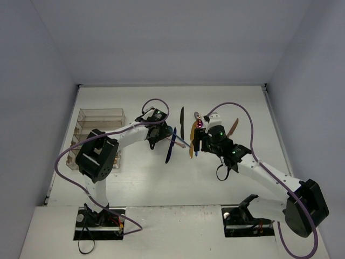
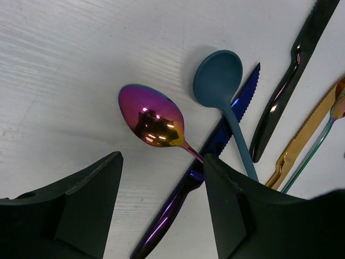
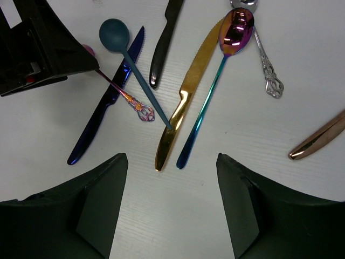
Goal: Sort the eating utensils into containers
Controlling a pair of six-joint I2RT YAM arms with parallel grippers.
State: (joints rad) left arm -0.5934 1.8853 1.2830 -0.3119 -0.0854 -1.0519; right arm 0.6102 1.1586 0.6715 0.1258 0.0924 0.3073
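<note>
Left end effector (image 2: 161, 162): two dark fingers (image 2: 70, 210) rise from the bottom edge, spread wide apart.
Iridescent pink spoon (image 2: 152, 121): centre of frame, bowl mirror-bright, just above the gap between the fingers; its thin handle runs lower right to the blue knife.
Teal spoon (image 2: 217, 78): upper centre-right; its handle slants down-right across the blue knife's blade.
Blue knife (image 2: 215, 143): serrated, lying diagonally from upper right to bottom centre.
Black knife (image 2: 294, 65): upper right corner, running down-left.
Gold knife (image 2: 307, 127): right edge, serrated, beside the black knife.
Surface (image 2: 70, 59): white, faintly grained.
</note>
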